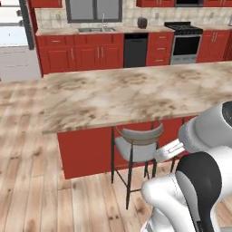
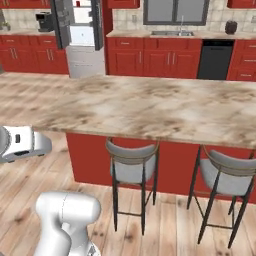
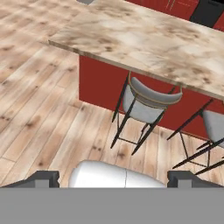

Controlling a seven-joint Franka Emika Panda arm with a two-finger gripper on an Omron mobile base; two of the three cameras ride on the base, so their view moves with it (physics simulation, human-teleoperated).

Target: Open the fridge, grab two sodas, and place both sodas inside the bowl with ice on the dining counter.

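Observation:
The fridge [image 2: 80, 37] stands at the far wall with both upper doors swung open and its white interior showing; it is also at the top left of the left base view [image 1: 13, 41]. A tiny red spot sits high inside it, too small to identify. The dining counter [image 1: 136, 93] [image 2: 145, 107] [image 3: 144, 39] stretches across in front of me, its marbled top bare where visible. The sodas and the bowl are out of view. My gripper [image 3: 114, 179] is open with nothing between its fingertips [image 3: 41, 178], and it looks down at the floor before the counter.
Grey stools [image 1: 136, 145] [image 2: 132, 165] [image 3: 146, 103] are tucked under the counter's near edge, with another to the right [image 2: 227, 175]. Red cabinets, a sink [image 2: 172, 33], a dishwasher [image 1: 136, 50] and a stove [image 1: 186, 43] line the back wall. Wooden floor spreads left of the counter.

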